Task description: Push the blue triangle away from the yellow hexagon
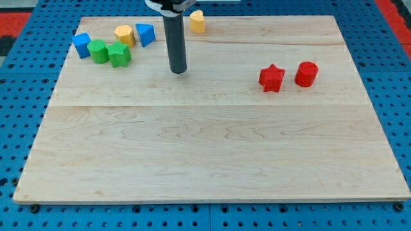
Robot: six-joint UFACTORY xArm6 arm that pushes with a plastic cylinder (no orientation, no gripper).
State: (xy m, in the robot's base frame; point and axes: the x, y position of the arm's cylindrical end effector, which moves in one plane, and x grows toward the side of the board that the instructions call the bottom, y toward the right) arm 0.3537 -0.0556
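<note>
The blue triangle (146,34) sits near the view's top left, just right of the yellow hexagon (124,34), with a narrow gap between them. My tip (178,70) rests on the wooden board (205,147), below and to the right of the blue triangle, with a clear gap between them. The dark rod rises from the tip to the view's top edge.
A blue cube (81,45), a green cylinder (98,51) and a green star (119,55) cluster below-left of the hexagon. A yellow block (197,21) lies at the top, right of the rod. A red star (271,78) and red cylinder (306,74) lie at right.
</note>
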